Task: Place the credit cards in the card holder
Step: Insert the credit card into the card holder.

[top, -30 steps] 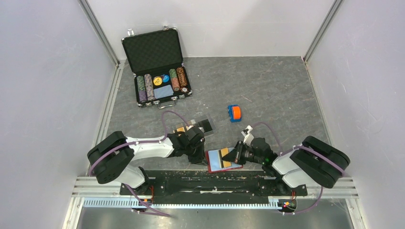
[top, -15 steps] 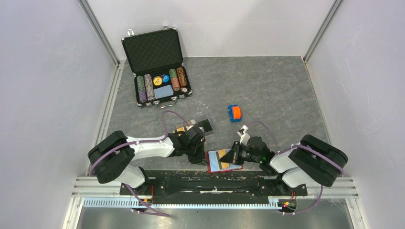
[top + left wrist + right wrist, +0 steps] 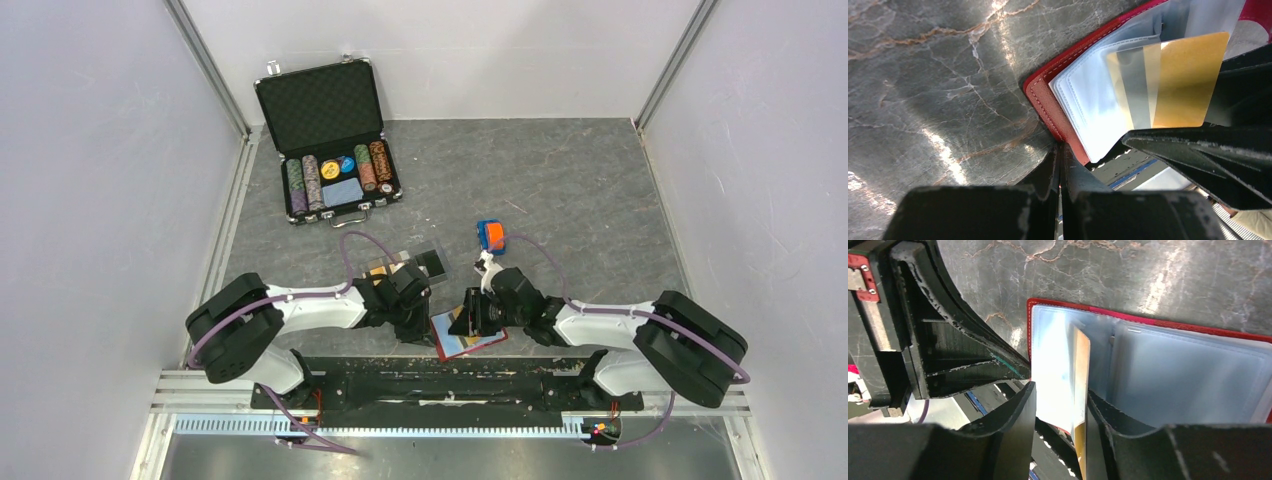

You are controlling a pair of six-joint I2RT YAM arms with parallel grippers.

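Observation:
A red wallet point(image 3: 470, 343) lies open at the table's near edge, its clear sleeves point(image 3: 1188, 380) spread. A gold credit card point(image 3: 1188, 80) sticks out of a sleeve. My right gripper point(image 3: 1060, 390) is open around that card point(image 3: 1080, 365), which stands edge-on against the right finger, with a gap to the left finger. My left gripper point(image 3: 1060, 147) is shut, its tips at the wallet's red edge point(image 3: 1045, 97). The clear card holder point(image 3: 425, 262) sits just behind my left gripper point(image 3: 417, 322), with an orange card point(image 3: 378, 270) at its left end.
A black chip briefcase point(image 3: 330, 140) stands open at the back left with rows of chips. A small orange and blue object point(image 3: 490, 236) lies behind my right gripper point(image 3: 462, 322). The black rail point(image 3: 440, 385) runs just in front of the wallet's near edge.
My right gripper has moved left across the wallet and gone from shut to open around the gold card. The left arm has stayed put.

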